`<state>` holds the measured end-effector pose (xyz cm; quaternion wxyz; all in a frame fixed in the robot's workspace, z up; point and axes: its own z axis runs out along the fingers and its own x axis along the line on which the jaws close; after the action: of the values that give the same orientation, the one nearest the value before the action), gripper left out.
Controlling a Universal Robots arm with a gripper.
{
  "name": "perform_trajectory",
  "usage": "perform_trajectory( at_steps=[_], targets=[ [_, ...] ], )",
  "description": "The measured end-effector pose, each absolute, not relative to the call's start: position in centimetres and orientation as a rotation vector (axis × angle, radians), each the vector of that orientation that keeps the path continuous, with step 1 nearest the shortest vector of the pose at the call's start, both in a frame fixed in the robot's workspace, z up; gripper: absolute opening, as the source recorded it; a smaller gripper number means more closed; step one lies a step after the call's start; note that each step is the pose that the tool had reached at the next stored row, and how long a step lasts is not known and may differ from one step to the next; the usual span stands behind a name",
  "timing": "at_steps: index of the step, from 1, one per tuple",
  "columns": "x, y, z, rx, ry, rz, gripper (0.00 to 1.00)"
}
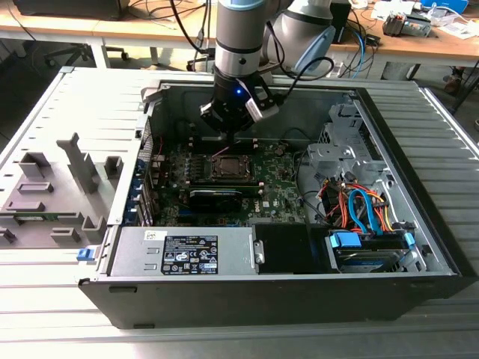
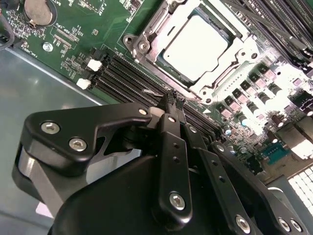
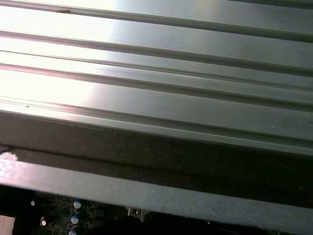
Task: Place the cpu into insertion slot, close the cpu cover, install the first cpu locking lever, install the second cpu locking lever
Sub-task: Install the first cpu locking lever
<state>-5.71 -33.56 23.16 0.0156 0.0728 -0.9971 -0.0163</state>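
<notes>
While the cpu [image 2: 198, 46] is sitting under the closed cpu cover [image 2: 230, 66], the gripper [image 2: 173, 101], fingers pinched together and holding nothing, is hovering beside the socket, lever work seemingly remaining.

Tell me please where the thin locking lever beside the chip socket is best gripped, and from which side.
Probably at its free end: the lever is a thin wire, and that tip pokes out past the socket corner over the dark memory slots. The rest seems to lie low against the metal cover, so come from above, pinching across the wire. The gripper hangs right beside that end.
</notes>
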Motion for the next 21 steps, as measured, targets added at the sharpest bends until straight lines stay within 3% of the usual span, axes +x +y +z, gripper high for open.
perform_trajectory(
  at_steps=[21],
  targets=[
    [-4.7,-33.6,21.8,0.228,-3.1,-0.02,0.11]
  ],
)
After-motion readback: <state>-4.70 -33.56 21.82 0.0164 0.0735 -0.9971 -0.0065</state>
